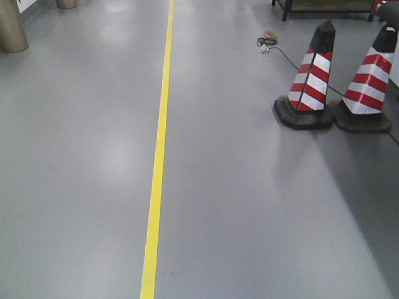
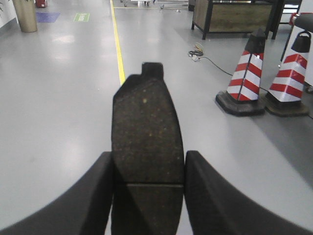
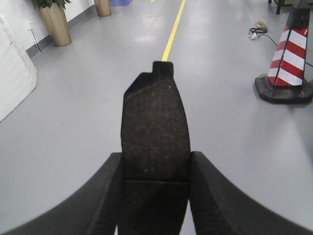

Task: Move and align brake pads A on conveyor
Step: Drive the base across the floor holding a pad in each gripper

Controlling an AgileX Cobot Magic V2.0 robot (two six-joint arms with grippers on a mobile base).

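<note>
Nearest the lens, the left gripper (image 2: 148,161) is closed most of the way, just pad-width apart, pinching the left brake pad (image 2: 146,122) by its two long edges. The cross groove sits right between the fingers, so I'd guess it's held about mid-length. The right gripper (image 3: 155,164) is doing the same with the right brake pad (image 3: 155,117). My read is that these handle as stiff, dense little slabs. They won't flex or bruise, and the gritty face helps friction, but an edge pinch could let one pivot, so gripping at the groove looks like the right spot. Both pads lie face up, long axis running 6 to 12 o'clock, little tab at 12. They're up in the air over the grey floor (image 2: 58,122), with no conveyor anywhere in shot. Further out, a yellow line (image 2: 117,49) runs off toward 12, and striped cones (image 2: 244,73) sit around 2 o'clock.
</note>
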